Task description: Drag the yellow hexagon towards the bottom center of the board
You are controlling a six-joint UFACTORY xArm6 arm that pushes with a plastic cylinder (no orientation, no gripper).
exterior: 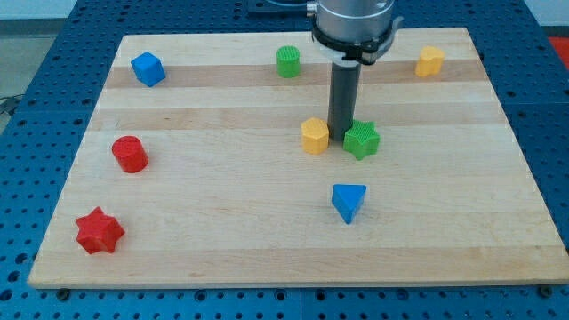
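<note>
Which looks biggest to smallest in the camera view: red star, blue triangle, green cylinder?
1. Red star, largest as it appears.
2. Blue triangle.
3. Green cylinder, smallest.
The star lies nearest the view's bottom and the cylinder near the top, so nearness may account for some of the difference.

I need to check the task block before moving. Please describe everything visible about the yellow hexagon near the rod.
The yellow hexagon is a small, matte, plastic-looking prism standing flat on the wooden board, near the centre. My tip stands just at its right side, between it and the green star; actual contact cannot be confirmed. Nothing else is close to it.
</note>
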